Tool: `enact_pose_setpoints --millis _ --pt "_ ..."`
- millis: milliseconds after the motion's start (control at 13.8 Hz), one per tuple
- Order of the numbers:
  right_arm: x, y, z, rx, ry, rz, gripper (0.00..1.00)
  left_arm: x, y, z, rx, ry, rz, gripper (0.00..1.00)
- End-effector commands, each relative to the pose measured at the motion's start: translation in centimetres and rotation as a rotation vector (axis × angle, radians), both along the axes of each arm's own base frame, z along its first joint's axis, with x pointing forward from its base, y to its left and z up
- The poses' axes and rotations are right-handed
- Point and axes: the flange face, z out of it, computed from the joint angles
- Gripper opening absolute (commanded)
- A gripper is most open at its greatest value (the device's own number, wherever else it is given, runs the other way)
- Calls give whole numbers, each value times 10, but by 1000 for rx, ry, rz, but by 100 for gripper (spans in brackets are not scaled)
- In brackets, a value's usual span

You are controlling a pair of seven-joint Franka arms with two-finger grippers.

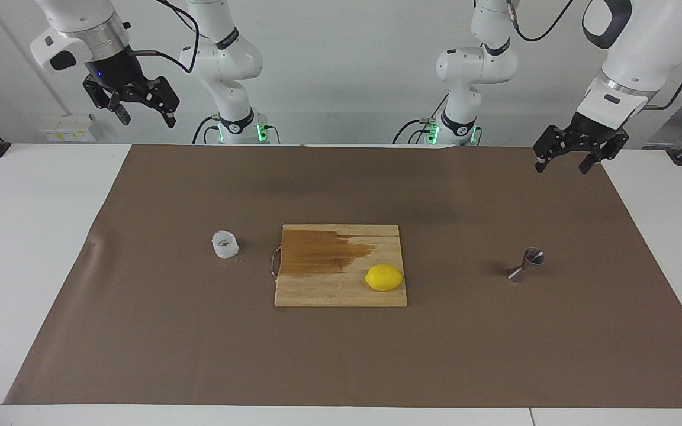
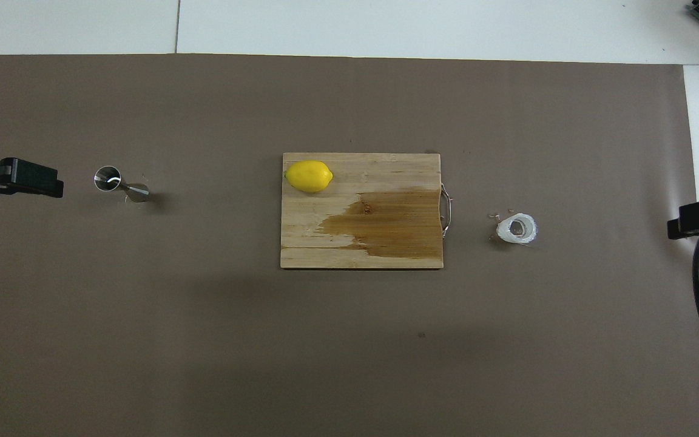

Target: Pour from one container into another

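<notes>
The small white crinkled cup (image 1: 225,244) stands upright on the brown mat toward the right arm's end of the table; it also shows in the overhead view (image 2: 517,228). The steel hourglass jigger (image 1: 526,264) stands upright toward the left arm's end and also shows in the overhead view (image 2: 120,184). My right gripper (image 1: 147,118) is open and empty, raised high at the right arm's end of the table, well clear of the cup. My left gripper (image 1: 563,165) is open and empty, raised at the left arm's end of the table, apart from the jigger.
A wooden cutting board (image 1: 317,293) lies between the cup and the jigger, with a dark wet stain and a metal handle on the cup's side. A yellow lemon (image 1: 383,277) sits on the board's corner. A few small crumbs (image 2: 495,216) lie beside the cup.
</notes>
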Motion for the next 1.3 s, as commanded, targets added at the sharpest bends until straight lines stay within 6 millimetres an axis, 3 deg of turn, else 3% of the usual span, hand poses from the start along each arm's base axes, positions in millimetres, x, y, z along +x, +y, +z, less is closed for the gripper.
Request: enact_pose_setpoints --millis 0,434,724,869,1013,1231 --pt "-6 -2 3 25 2 19 100 -6 1 1 17 2 -10 100" --pt "-6 -3 3 25 2 18 100 -9 -3 -3 18 15 0 100" --pt "-6 -3 3 25 2 18 100 -2 3 1 2 -1 48 100" --pt "-6 -2 3 25 2 19 100 15 6 -11 -46 38 76 100" --pt "-6 -3 3 25 2 18 100 42 30 -23 -111 63 209 100" --pt "-6 -3 3 25 2 18 100 84 53 -57 -193 146 382 100"
